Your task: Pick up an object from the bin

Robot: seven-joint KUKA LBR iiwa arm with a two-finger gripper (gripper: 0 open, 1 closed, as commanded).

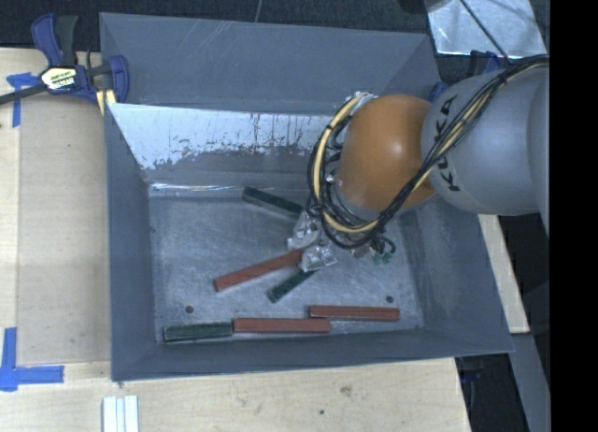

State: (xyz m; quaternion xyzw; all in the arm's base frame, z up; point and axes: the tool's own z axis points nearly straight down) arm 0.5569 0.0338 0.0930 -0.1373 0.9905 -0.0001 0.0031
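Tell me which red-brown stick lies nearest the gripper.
The slanted red-brown stick mid-bin: its right end is beside the gripper, while the other two lie by the front wall.

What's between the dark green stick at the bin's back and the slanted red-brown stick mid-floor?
Bare grey bin floor in the camera view; nothing lies between the dark green stick and the slanted red-brown stick.

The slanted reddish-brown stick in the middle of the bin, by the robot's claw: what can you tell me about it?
The reddish-brown stick is a long, thin, straight bar with a matte, even surface; its material is unclear. It lies flat on the bin floor, slanting up to the right, where its end meets the gripper. Whether it is gripped is unclear. A shorter dark green stick lies just below that end, close or touching.
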